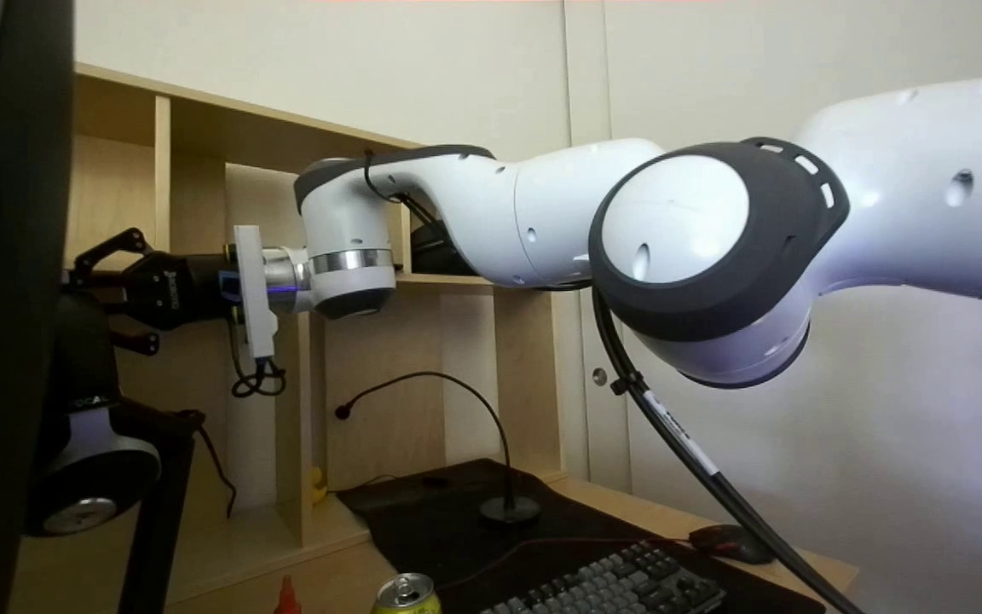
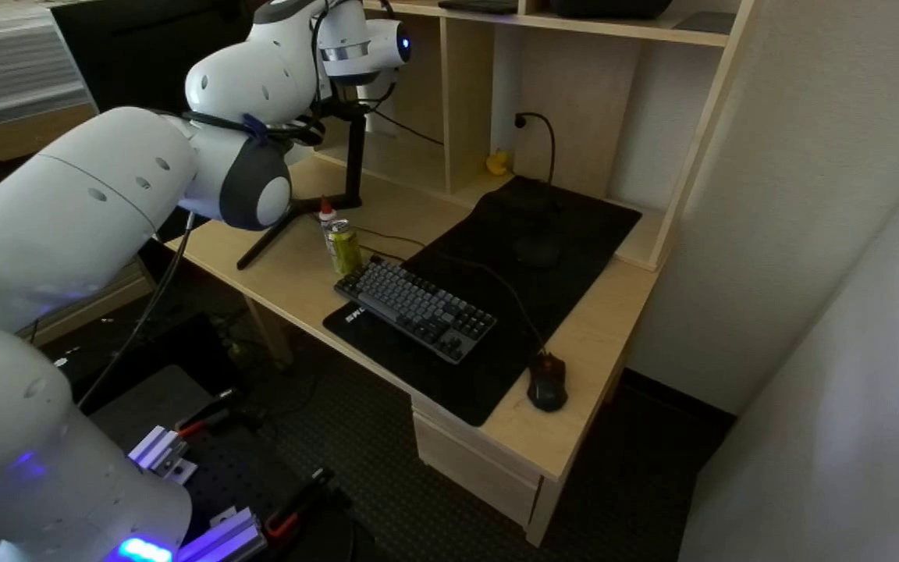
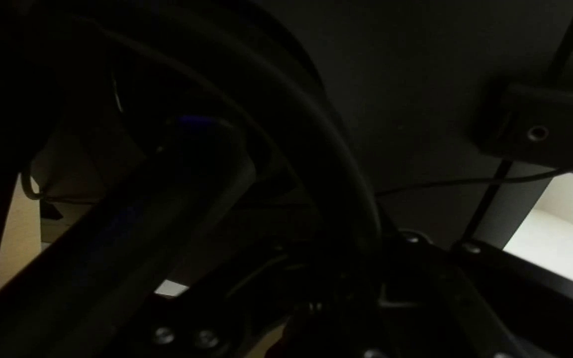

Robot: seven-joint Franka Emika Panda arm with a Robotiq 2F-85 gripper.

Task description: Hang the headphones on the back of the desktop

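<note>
In an exterior view, the Franka arm (image 1: 576, 209) reaches in from the right edge, its big round-capped joint nearest the camera. The forearm runs left, the wrist bends down below it, and the Robotiq gripper (image 1: 89, 294) comes out sideways from there, nearly level, pointing at the rear of the desktop monitor (image 1: 9, 307), a dark panel seen edge-on. Its fingers sit one above the other and narrow, with the top of the black over-ear headphones (image 1: 90, 426) between them. The headphones hang cup-down, just behind the monitor and, from this side, in front of the black monitor stand (image 1: 158, 512).

In an exterior view, the arm climbs from its base at lower left, bends, and stretches across toward the monitor, a blue light glowing on the wrist. Its own links cover the gripper, and the headphones cannot be made out. Below, well apart from the wrist, a keyboard (image 2: 422, 308) lies on a black desk mat (image 2: 488, 390), with a mouse (image 2: 548, 382) just beside the mat and a yellow-green drink can (image 2: 345, 248) near the keyboard.

The wrist view is very dark. The headband (image 3: 311, 119) curves from upper left down into the fingers, which grip it. Behind it spreads the monitor's back, bearing a black box-like device (image 3: 540, 129). The stand's bar slants inside the headband's curve; whether they touch cannot be told.
</note>
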